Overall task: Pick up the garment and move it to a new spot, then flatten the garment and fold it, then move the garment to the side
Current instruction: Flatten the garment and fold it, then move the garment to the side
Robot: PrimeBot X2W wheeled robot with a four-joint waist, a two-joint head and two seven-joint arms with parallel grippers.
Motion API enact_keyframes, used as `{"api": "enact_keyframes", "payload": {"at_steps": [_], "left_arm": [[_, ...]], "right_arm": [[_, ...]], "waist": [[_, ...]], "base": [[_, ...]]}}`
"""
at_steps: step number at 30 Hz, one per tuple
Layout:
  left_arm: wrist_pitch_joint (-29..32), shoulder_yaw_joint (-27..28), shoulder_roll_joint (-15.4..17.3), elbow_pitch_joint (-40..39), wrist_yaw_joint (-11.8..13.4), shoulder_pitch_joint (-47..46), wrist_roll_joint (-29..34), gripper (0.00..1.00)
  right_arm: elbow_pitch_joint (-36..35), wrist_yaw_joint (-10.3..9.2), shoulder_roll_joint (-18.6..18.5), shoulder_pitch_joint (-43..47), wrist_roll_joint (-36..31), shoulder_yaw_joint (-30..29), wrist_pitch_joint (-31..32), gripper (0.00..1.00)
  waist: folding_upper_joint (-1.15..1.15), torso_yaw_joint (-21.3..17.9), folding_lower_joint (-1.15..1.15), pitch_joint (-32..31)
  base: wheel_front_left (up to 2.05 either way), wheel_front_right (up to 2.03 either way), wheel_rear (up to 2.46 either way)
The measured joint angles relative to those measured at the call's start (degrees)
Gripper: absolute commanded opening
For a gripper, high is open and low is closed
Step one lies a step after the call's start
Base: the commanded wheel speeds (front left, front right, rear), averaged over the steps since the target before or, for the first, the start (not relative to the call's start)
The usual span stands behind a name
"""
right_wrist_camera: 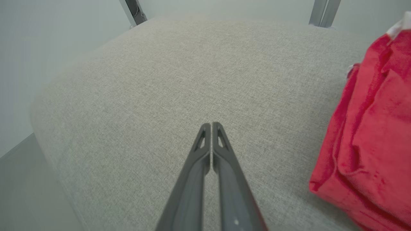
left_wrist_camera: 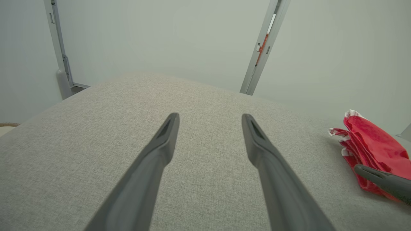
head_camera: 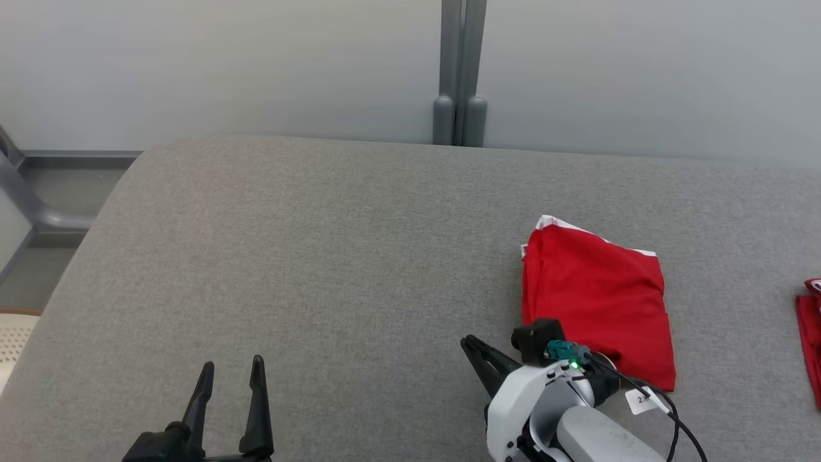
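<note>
Head view: a folded red cloth garment with white trim (head_camera: 596,301) lies on the right half of the grey padded fabric surface (head_camera: 321,256), flat on the cloth, in no bin or basket.
Right claw: the right gripper (head_camera: 467,343) has its two dark fingers pressed together, and nothing is pinched between them.
Garment from the claw: it sits just beside the claw on its right. The tips point up and left, away from it, over bare grey fabric.
Right wrist view: it tells the same story, with red folds along the right edge.
Long axis: it runs far to near, leaning a little rightward at the near end.
Left claw: the left gripper (head_camera: 232,363) is spread wide and empty, well apart from the garment.
Nearer arm: the right one, clearly.
Next move, my read: the garment looks folded, so shifting it aside remains. The right claw would need to swing rightward and open first.
Far right edge: a second red cloth piece (head_camera: 809,333), well apart.
</note>
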Motion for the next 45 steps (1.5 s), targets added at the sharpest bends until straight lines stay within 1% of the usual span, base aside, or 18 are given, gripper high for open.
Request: {"api": "enact_keyframes", "payload": {"at_steps": [1,2,7,12,15,17,20,24,27,34,45], "left_arm": [[0.0,0.2,0.01,0.0,0.1,0.03,0.07,1.0],[-0.01,0.45,-0.01,-0.01,0.41,0.04,0.15,1.0],[0.0,2.15,0.0,-0.05,1.98,0.11,0.24,1.0],[-0.01,4.09,-0.01,-0.18,2.68,-0.14,0.49,1.0],[-0.01,5.03,-0.01,0.35,2.69,-0.92,0.87,1.0],[-0.01,5.58,0.0,0.74,2.43,-1.47,1.15,1.0],[0.0,5.97,0.0,1.37,1.42,-2.19,1.64,1.0],[0.0,6.37,-0.01,2.36,0.65,-2.6,1.98,1.0],[0.0,7.05,-0.01,2.87,0.15,-2.63,2.77,1.0],[0.0,7.86,-0.01,4.22,-1.04,-2.2,3.57,1.0],[0.0,9.06,-0.02,4.68,-1.49,-0.83,3.74,1.0]], "right_arm": [[-0.88,0.0,-0.01,0.14,0.37,0.18,-0.68,0.74],[-1.76,0.0,-0.07,0.25,0.43,-0.19,-1.53,1.0],[-6.69,-0.01,-0.2,1.96,0.6,-5.9,-5.0,1.0],[-13.47,-0.02,-1.87,4.87,-3.44,-14.36,-6.97,1.0],[-16.9,-0.01,-2.99,6.71,-8.09,-19.04,-7.71,1.0],[-18.38,-0.02,-3.0,8.11,-9.71,-22.24,-7.92,1.0],[-19.65,-0.01,-2.97,10.11,-11.0,-25.31,-8.1,1.0],[-20.03,-0.01,-3.43,11.8,-11.38,-27.32,-8.17,1.0],[-18.93,-0.01,-4.21,12.51,-11.45,-27.95,-8.32,1.0],[-15.4,-0.01,-5.76,13.36,-12.98,-29.05,-8.55,1.0],[-16.82,-0.01,-4.47,14.78,-13.56,-31.3,-8.6,1.0]], "waist": [[0.0,-0.5,0.0,-0.11],[0.0,-1.03,0.0,-0.23],[0.0,-3.98,0.0,-0.83],[0.0,-7.45,0.0,-1.46],[0.0,-9.38,0.0,-1.85],[0.0,-10.51,0.0,-2.08],[0.0,-12.0,0.0,-2.43],[0.0,-13.41,0.0,-2.85],[0.0,-14.06,0.0,-3.04],[0.0,-14.19,0.0,-3.06],[0.0,-13.75,0.0,-3.65]], "base": [[0.0,0.0,0.0],[0.0,0.0,0.0],[0.0,0.0,0.0],[0.0,0.0,0.0],[0.0,0.0,0.0],[0.0,0.0,0.0],[0.0,0.0,0.0],[0.0,0.0,0.0],[0.0,0.0,0.0],[0.0,0.0,0.0],[0.0,0.0,0.0]]}}
